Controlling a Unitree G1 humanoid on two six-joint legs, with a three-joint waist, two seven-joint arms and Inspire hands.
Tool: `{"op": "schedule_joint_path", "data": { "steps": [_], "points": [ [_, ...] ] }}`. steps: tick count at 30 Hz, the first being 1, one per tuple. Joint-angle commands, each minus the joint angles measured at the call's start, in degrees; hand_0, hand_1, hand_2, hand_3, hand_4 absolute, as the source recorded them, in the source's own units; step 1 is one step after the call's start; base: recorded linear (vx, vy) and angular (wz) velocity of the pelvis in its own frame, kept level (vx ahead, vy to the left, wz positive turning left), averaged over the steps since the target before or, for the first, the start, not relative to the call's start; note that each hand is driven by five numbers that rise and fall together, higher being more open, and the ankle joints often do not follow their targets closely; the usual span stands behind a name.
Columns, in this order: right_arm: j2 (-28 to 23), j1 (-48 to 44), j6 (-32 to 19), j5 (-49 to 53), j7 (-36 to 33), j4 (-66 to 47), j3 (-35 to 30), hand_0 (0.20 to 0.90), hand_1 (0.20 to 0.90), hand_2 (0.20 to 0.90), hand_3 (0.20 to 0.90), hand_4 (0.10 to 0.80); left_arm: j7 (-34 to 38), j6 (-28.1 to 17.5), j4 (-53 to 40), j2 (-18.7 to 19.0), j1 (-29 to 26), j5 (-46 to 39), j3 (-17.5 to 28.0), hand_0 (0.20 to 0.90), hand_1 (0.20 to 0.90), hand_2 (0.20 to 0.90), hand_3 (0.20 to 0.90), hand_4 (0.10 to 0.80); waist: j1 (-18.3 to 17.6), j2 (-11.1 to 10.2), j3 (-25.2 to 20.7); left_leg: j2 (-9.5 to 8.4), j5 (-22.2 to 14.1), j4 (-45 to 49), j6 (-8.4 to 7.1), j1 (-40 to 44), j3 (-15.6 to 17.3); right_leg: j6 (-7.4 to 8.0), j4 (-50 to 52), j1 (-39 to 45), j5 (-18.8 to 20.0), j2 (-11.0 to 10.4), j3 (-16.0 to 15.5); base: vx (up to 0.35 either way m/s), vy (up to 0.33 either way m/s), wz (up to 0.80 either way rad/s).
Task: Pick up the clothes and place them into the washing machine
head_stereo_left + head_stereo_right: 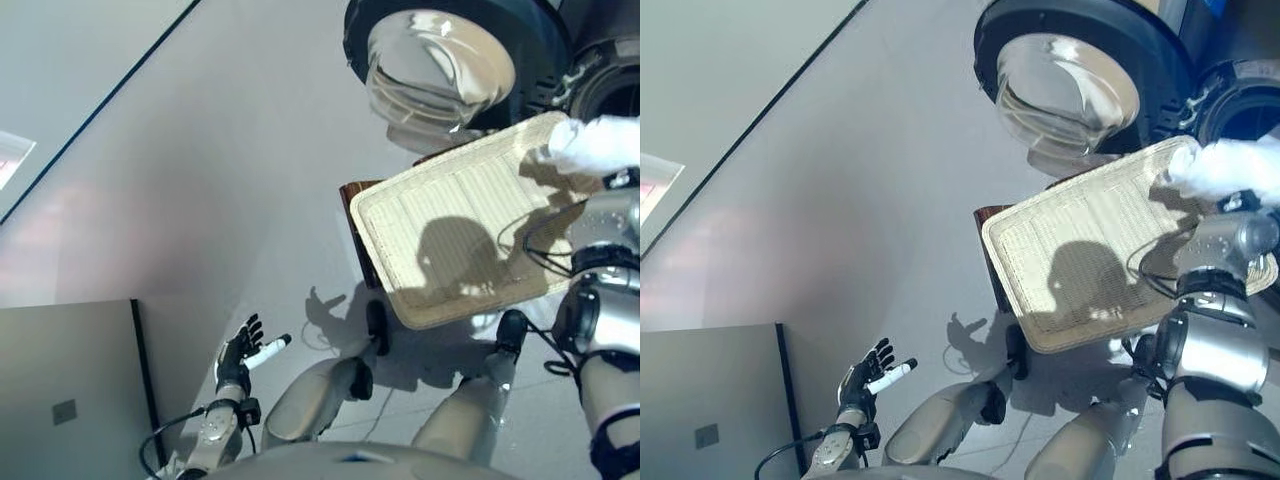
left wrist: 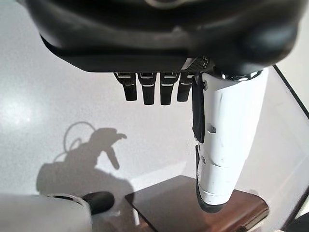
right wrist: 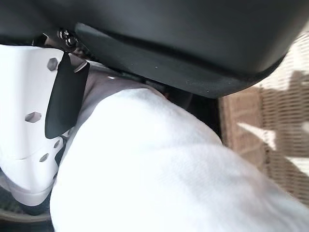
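A white cloth [image 1: 600, 143] is bunched in my right hand [image 3: 193, 38], whose white-covered thumb [image 3: 29, 121] and black fingers curl round it. It hangs over the far right corner of a flat wicker basket [image 1: 450, 250], just in front of the washing machine's dark drum opening [image 1: 612, 98]. The machine's round glass door [image 1: 440, 62] stands swung open to the left of the opening. The wicker surface itself shows no other clothes. My left hand [image 1: 240, 352] hangs low at the lower left with straight fingers and holds nothing.
The basket rests on a dark brown stand [image 1: 355, 205], whose wooden top [image 2: 193, 208] also shows past my left hand. A grey cabinet [image 1: 70, 390] fills the lower left corner. Grey floor [image 1: 200, 180] stretches to the left of the machine.
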Motion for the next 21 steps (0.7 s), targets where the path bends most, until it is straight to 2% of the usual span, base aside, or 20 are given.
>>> {"op": "schedule_joint_path", "data": {
  "steps": [1, 5, 6, 7, 8, 9, 10, 11, 14, 19, 21],
  "points": [
    [-10.1, -6.4, -5.7, -6.4, -1.7, -9.8, 6.4, 0.200, 0.200, 0.200, 0.200, 0.300, 2.2, -3.7, 0.0, 3.9, 0.5, -2.6, 1.5, 0.900, 0.900, 0.900, 0.900, 0.800, -0.3, 0.3, -0.6, 5.54, -4.1, 11.3, -8.58, -7.5, -3.1, -3.57, 16.6, -6.4, -9.8, 0.9, 1.3, -0.065, -0.066, 0.14],
    [-12.8, -11.2, -7.2, -7.9, -3.9, -11.5, 9.6, 0.200, 0.200, 0.200, 0.200, 0.300, 2.4, -3.9, -0.9, 4.5, 1.0, -3.5, 2.5, 0.900, 0.900, 0.900, 0.900, 0.800, -0.1, -0.2, 0.1, 6.18, -5.9, 19.1, -8.22, -14.5, -4.2, -5.00, 26.6, -14.1, -13.9, 2.6, 2.9, -0.083, -0.050, 0.07],
    [-12.9, -11.7, -7.7, -7.9, -4.4, -12.0, 9.9, 0.200, 0.200, 0.200, 0.200, 0.300, 2.7, -4.0, -1.0, 4.8, 0.8, -3.7, 2.7, 0.900, 0.900, 0.900, 0.900, 0.800, -0.1, -0.4, 0.8, 5.85, -6.2, 21.4, -8.09, -16.1, -5.1, -5.48, 28.9, -15.4, -14.6, 3.2, 3.1, 0.000, -0.115, -0.02],
    [-12.6, -11.8, -8.2, -8.1, -4.8, -13.4, 10.0, 0.200, 0.200, 0.200, 0.200, 0.300, 2.9, -3.9, -0.6, 4.8, 0.5, -4.0, 3.2, 0.900, 0.900, 0.900, 0.900, 0.800, -0.5, -0.9, 0.7, 5.39, -9.1, 24.0, -8.06, -17.1, -5.7, -5.67, 31.7, -16.5, -17.6, 3.4, 3.7, -0.088, -0.099, -0.05],
    [-11.9, -11.2, -8.9, -8.7, -5.6, -15.8, 9.8, 0.200, 0.200, 0.200, 0.200, 0.300, 3.3, -4.2, -1.1, 4.8, 0.4, -4.4, 3.6, 0.900, 0.900, 0.900, 0.900, 0.800, -1.3, -0.9, 1.4, 5.83, -8.9, 26.5, -7.65, -19.1, -5.4, -6.47, 33.9, -18.3, -17.5, 3.5, 3.8, 0.038, -0.066, -0.02],
    [-10.8, -10.3, -9.2, -9.7, -6.6, -18.0, 9.1, 0.200, 0.200, 0.200, 0.200, 0.300, 3.7, -4.1, -1.2, 4.8, 0.3, -4.3, 4.0, 0.900, 0.900, 0.900, 0.900, 0.800, -1.5, -1.2, 1.2, 5.50, -11.7, 29.7, -7.77, -19.9, -5.9, -6.47, 37.0, -19.4, -19.9, 3.3, 4.7, -0.128, -0.029, 0.00],
    [-9.4, -9.4, -9.5, -10.5, -6.7, -19.9, 8.7, 0.200, 0.200, 0.200, 0.200, 0.300, 4.2, -4.2, -1.2, 4.8, 0.3, -3.9, 4.1, 0.900, 0.900, 0.900, 0.900, 0.800, -1.9, -1.2, 1.7, 5.73, -11.2, 30.3, -7.33, -20.9, -5.5, -6.97, 37.5, -20.6, -19.0, 3.3, 4.4, 0.095, -0.024, 0.06],
    [-8.3, -8.2, -10.0, -11.2, -7.4, -21.2, 8.0, 0.200, 0.200, 0.200, 0.200, 0.300, 4.8, -4.4, -1.2, 4.7, 0.3, -3.7, 4.4, 0.900, 0.900, 0.900, 0.900, 0.800, -2.0, -1.3, 1.4, 5.62, -13.7, 32.3, -7.62, -21.5, -5.8, -6.76, 39.3, -21.1, -21.6, 3.3, 4.9, 0.000, 0.000, 0.00],
    [-5.5, -6.0, -11.5, -12.4, -9.6, -22.9, 5.8, 0.200, 0.200, 0.200, 0.200, 0.300, 4.9, -5.1, -2.0, 4.2, 0.6, -3.9, 3.7, 0.900, 0.900, 0.900, 0.900, 0.800, -2.2, -0.5, 0.9, 5.47, -15.2, 35.1, -7.44, -23.9, -5.5, -6.51, 41.5, -23.3, -22.5, 3.2, 5.4, 0.039, 0.029, -0.09],
    [-4.4, -4.7, -12.3, -12.9, -11.0, -20.9, 3.8, 0.200, 0.200, 0.200, 0.200, 0.300, 5.4, -6.0, -3.6, 4.1, 1.6, -3.3, 3.5, 0.900, 0.900, 0.900, 0.900, 0.800, -1.5, 1.7, 0.1, 4.59, -15.6, 34.4, -7.00, -23.9, -4.6, -6.43, 42.8, -25.0, -23.0, 3.3, 7.5, 0.030, 0.065, -0.06],
    [-4.8, -5.0, -12.1, -12.8, -11.0, -20.3, 3.8, 0.200, 0.200, 0.200, 0.200, 0.300, 5.5, -6.1, -3.5, 4.0, 1.7, -3.2, 3.6, 0.900, 0.900, 0.900, 0.900, 0.800, -1.3, 2.0, -0.2, 4.37, -15.6, 34.0, -6.96, -23.7, -4.4, -6.40, 42.8, -25.1, -23.0, 3.1, 7.8, 0.025, 0.066, -0.13]
  ]
}}
